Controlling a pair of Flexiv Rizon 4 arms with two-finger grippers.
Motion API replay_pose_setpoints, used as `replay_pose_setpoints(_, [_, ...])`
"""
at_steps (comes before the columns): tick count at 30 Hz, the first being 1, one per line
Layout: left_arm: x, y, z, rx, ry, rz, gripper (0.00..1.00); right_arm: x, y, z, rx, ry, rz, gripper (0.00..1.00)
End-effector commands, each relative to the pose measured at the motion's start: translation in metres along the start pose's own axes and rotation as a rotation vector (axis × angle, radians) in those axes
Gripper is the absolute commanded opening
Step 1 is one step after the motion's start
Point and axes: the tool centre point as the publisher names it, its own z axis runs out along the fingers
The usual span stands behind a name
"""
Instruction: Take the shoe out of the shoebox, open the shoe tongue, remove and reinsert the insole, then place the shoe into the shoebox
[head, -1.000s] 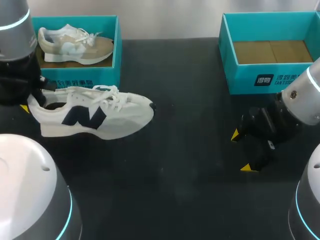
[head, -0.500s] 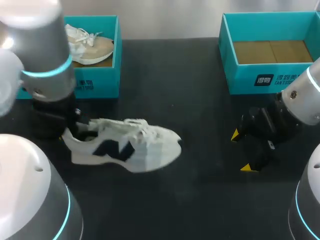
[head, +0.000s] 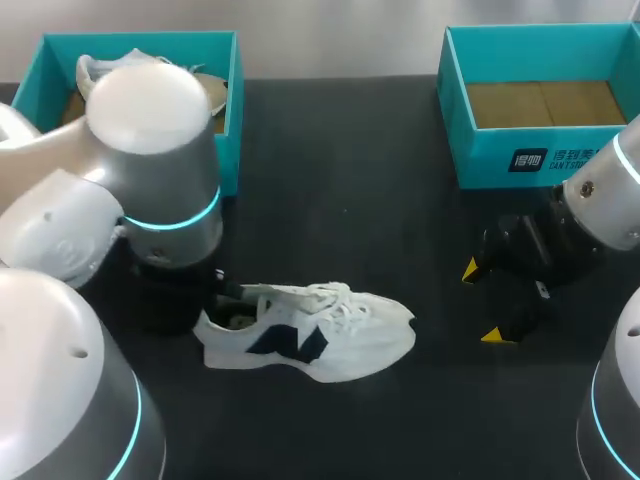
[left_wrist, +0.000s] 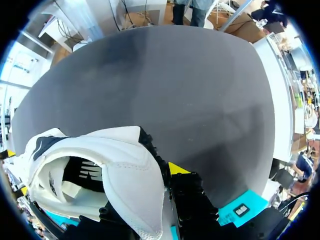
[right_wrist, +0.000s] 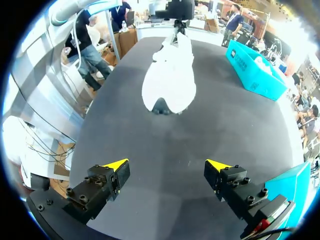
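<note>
Shoe (head: 320, 325) is out of the box, at the near-middle of the black bench (head: 380, 200), a bit to your left of center, toe pointing toward your right arm. It's a white low sneaker with a dark navy side mark, white laces bunched on top and a dark patch at the toe tip. It sits roughly upright. You can't tell whether the sole touches the bench or hangs just above it. Left tool (left_wrist: 165, 175) has the shoe by the heel. One yellow tip presses the outside of the heel collar, the other finger is hidden inside the shoe, so the jaws are closed down on the collar. Looking into the opening from the left wrist, you see pale lining and an insole with dark print. Right tool (head: 483, 303) is spread wide with nothing in it, low over the bench, well apart from the toe and facing it. The teal left shoebox (head: 225, 150) at the far left holds a second shoe (head: 90, 68), beige and white. Your left arm (head: 160, 170) covers most of both, plus the heel of the white shoe in the head view. The teal right shoebox (head: 500, 160) at the far right shows only its brown cardboard floor (head: 545, 103). The right tool sits just in front of this box.
</note>
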Motion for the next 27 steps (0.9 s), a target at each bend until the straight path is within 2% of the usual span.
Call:
replay_pose_setpoints(1, [-0.015,0.004,0.016,0.001,0.009,-0.008,0.0,0.001,0.0,0.001,0.002,-0.002,-0.001,1.0])
replay_pose_setpoints(16, [-0.055,0.004,0.046,-0.028,0.022,-0.026,0.0,0.001,0.0,0.001,0.002,-0.002,-0.001,1.0])
replay_pose_setpoints(27, [-0.064,0.022,0.056,-0.013,0.016,-0.073,0.0,0.001,0.0,0.001,0.002,-0.002,-0.001,1.0])
